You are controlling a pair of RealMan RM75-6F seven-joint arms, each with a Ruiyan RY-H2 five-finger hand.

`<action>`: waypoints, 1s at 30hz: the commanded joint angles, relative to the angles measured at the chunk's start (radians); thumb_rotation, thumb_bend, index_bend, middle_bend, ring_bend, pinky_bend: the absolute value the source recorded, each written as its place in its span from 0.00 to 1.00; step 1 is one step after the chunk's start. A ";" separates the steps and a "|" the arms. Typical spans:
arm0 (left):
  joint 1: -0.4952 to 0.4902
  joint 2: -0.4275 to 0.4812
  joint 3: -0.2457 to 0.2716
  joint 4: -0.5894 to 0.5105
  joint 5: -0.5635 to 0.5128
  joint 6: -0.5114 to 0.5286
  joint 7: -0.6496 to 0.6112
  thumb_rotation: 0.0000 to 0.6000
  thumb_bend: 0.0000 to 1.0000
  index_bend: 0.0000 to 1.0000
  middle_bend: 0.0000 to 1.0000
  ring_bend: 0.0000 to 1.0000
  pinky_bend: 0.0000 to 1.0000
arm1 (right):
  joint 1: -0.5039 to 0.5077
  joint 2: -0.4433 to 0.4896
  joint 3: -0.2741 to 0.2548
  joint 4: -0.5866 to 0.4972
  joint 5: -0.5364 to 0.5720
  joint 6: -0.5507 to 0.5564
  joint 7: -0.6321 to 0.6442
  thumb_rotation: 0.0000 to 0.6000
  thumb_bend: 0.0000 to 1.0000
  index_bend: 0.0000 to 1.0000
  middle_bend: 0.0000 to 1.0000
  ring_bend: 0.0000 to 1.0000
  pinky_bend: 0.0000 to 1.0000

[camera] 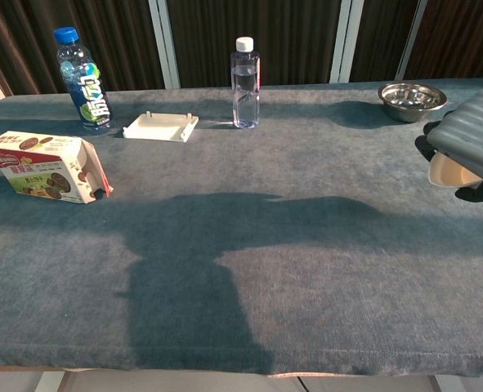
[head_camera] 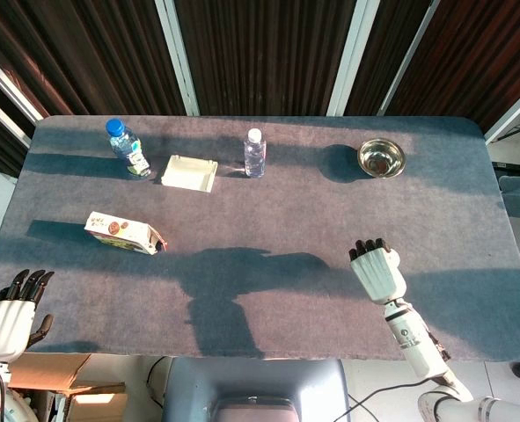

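My right hand [head_camera: 377, 272] hovers over the table's near right part, back of the hand upward. In the chest view the right hand [camera: 472, 145] grips a white paper cup [camera: 449, 172] lifted off the cloth, and only the cup's rim and part of its wall show beneath the fingers. From the head view the cup is hidden under the hand. My left hand [head_camera: 10, 314] hangs off the near left corner of the table, fingers straight and apart, holding nothing. It does not appear in the chest view.
A steel bowl [head_camera: 381, 158] [camera: 412, 100] stands at the far right. A clear water bottle [head_camera: 254, 154] [camera: 245, 82], white tray [head_camera: 189, 173] [camera: 161, 126] and blue-capped bottle [head_camera: 128, 149] [camera: 84, 80] line the far side. A snack box [head_camera: 123, 233] [camera: 49, 167] lies at left.
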 commanded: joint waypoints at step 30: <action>0.001 0.007 0.003 -0.014 -0.008 -0.007 0.007 1.00 0.34 0.16 0.14 0.09 0.34 | 0.067 -0.011 -0.025 0.227 -0.003 -0.098 0.639 1.00 0.30 0.00 0.00 0.00 0.18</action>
